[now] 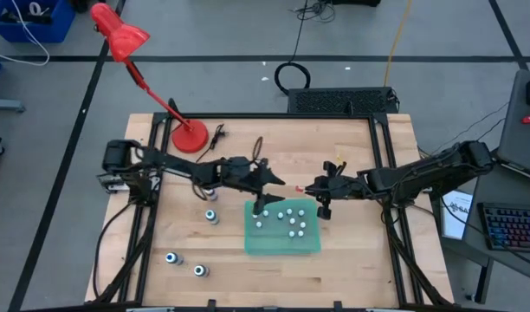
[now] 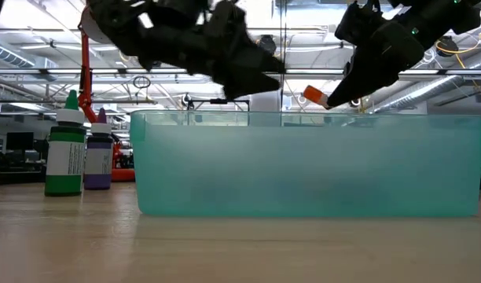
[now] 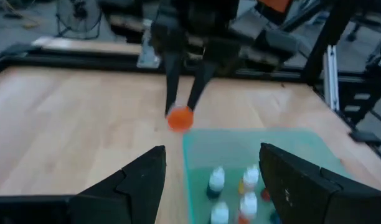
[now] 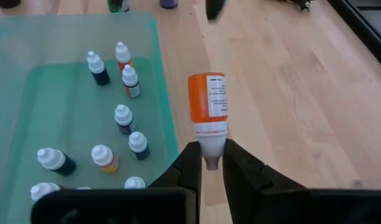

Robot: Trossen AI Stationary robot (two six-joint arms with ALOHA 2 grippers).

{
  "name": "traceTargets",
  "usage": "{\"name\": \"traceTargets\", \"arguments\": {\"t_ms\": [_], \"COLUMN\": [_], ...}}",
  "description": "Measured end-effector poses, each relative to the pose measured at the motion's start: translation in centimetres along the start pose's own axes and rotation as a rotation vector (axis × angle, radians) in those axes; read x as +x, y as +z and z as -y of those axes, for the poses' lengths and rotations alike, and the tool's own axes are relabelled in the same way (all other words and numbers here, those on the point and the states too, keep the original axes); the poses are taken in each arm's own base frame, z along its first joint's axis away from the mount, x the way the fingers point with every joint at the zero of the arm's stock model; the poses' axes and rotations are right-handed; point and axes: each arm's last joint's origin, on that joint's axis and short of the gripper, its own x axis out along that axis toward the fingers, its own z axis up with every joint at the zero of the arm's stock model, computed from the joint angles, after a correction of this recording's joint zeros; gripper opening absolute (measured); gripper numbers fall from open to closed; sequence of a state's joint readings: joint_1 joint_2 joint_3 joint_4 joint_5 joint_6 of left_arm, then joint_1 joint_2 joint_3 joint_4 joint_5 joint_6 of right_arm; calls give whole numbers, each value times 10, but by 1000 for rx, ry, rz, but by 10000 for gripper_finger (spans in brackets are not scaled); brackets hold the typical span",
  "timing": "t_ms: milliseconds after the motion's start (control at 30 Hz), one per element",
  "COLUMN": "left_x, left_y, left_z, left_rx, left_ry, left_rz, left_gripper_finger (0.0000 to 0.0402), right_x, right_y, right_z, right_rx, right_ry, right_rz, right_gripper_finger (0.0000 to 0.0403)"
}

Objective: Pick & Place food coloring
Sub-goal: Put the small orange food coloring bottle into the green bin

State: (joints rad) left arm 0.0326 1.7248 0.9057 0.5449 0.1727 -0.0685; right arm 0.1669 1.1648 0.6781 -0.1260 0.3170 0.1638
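We see the right gripper [image 4: 209,163] clamped on the white tip of an orange food coloring bottle [image 4: 208,102], its fingers pinching the cap so the bottle's body sticks out ahead of the claw. From above, this gripper [image 1: 318,188] hangs just outside the far right corner of the teal bin [image 1: 311,244], and the orange bottle [image 1: 299,185] points away from it toward the left arm. In the level view the bottle [image 2: 314,96] sits above the bin's rim [image 2: 303,118], not inside it.

The left gripper [image 1: 263,201] hovers over the bin's far left corner with its fingers [image 3: 137,180] spread apart and nothing between them; the orange bottle [image 3: 180,118] hangs ahead of it.

Below and beside the right claw, small bottles [image 4: 122,117] with white caps stand in the bin. Beyond the left claw, four larger bottles [image 1: 211,216] stand on the wooden table [image 1: 352,147].
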Motion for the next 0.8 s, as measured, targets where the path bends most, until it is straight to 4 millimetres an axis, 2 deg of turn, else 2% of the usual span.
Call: {"name": "traceTargets", "arguments": {"t_ms": [167, 300, 400, 800], "left_x": [33, 53, 59, 59], "left_y": [10, 16, 15, 18], "left_z": [-4, -8, -13, -18], "left_rx": [21, 57, 65, 70], "left_ry": [-37, -22, 8, 20], "left_rz": [-6, -78, -145, -131], "left_gripper_finger": [257, 257, 257, 257], "right_x": [0, 1, 0, -2], "right_y": [0, -2, 1, -1], "right_z": [0, 0, 0, -5], "right_rx": [3, -3, 3, -18], "right_ry": [0, 2, 2, 20], "right_rz": [3, -8, 8, -3], "right_gripper_finger": [30, 30, 30, 30]}}
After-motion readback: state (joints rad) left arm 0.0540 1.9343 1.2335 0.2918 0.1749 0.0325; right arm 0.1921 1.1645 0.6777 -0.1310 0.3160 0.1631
